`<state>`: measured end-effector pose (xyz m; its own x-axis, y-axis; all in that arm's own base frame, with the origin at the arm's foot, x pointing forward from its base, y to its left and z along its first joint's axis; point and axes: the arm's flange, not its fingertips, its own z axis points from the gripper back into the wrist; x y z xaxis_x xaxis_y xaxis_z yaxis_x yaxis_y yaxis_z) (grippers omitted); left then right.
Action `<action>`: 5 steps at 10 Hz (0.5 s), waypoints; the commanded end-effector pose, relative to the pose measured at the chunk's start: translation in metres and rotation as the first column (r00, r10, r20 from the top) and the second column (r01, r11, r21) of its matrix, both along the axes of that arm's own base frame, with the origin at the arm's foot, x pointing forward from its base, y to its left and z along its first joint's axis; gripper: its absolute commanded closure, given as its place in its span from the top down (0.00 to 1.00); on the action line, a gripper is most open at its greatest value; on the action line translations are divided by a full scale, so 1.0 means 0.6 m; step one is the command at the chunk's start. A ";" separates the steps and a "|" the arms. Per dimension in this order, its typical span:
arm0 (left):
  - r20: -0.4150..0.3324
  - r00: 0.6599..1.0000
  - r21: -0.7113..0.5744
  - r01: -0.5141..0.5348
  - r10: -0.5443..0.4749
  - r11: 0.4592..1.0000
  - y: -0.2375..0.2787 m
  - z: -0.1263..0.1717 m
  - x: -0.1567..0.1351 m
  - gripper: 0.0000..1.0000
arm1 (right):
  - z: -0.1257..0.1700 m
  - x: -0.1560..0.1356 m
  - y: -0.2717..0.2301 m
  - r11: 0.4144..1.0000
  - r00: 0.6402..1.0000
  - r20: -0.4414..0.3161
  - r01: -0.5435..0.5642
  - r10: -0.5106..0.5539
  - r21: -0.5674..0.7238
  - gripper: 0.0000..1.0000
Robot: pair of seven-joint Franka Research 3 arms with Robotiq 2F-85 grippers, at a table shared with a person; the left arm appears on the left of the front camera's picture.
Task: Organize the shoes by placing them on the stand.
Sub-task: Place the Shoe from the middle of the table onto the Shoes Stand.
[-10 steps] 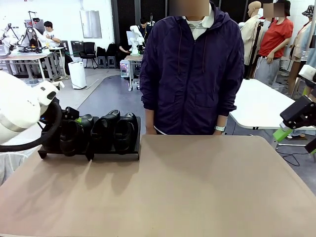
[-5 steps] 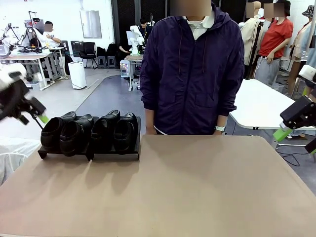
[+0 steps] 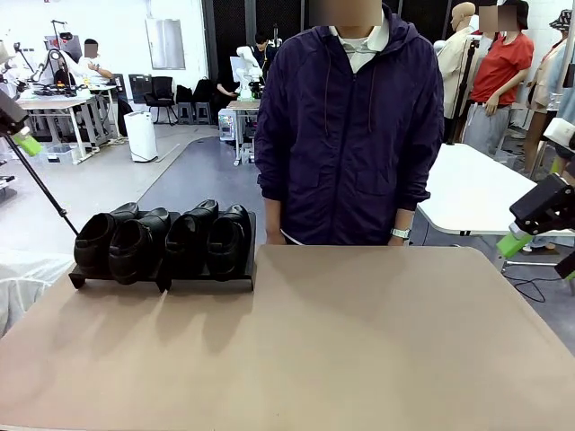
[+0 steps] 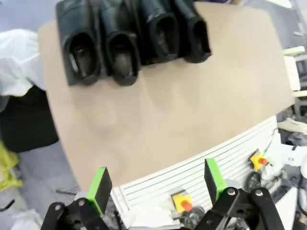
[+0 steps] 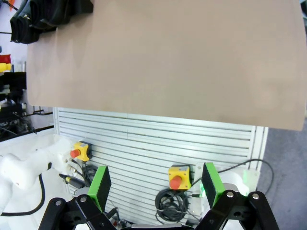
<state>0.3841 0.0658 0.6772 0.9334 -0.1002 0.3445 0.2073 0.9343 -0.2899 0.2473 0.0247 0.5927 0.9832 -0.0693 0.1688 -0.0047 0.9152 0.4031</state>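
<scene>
Front view showed all four shoes (image 3: 162, 241) on the stand (image 3: 207, 282) at the table's (image 3: 359, 341) far-left corner; both grippers, left gripper (image 4: 157, 184) and right gripper (image 5: 154, 184), gaped wide and empty, so the job looked done, nothing left to fetch.

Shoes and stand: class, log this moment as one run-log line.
shoes: four, side by side on stand | left gripper: open, empty | right gripper: open, empty

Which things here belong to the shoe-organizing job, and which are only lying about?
Belong to the job:
- four black shoes, in a row on the stand
- stand, at the table's left far corner

Not part of it:
- red-and-yellow stop buttons below the table's edge
- bare tan table
</scene>
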 end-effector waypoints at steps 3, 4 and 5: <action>0.027 0.993 0.180 -0.119 0.116 0.976 -0.071 -0.115 -0.166 1.00 | 0.006 0.002 0.000 0.999 1.000 0.009 -0.025 0.025 0.025 1.00; 0.048 0.987 0.210 -0.158 0.151 0.965 -0.091 -0.143 -0.207 1.00 | 0.006 0.002 0.000 0.999 1.000 0.009 -0.025 0.025 0.025 1.00; 0.083 0.972 0.181 -0.229 0.218 0.956 -0.089 -0.155 -0.244 1.00 | 0.006 0.002 0.000 0.999 1.000 0.009 -0.025 0.025 0.025 1.00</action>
<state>0.2649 0.0156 0.5899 0.9385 -0.0304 0.3440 0.0710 0.9918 -0.1061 0.2473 0.0247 0.5926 0.9833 -0.0693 0.1683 -0.0044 0.9152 0.4029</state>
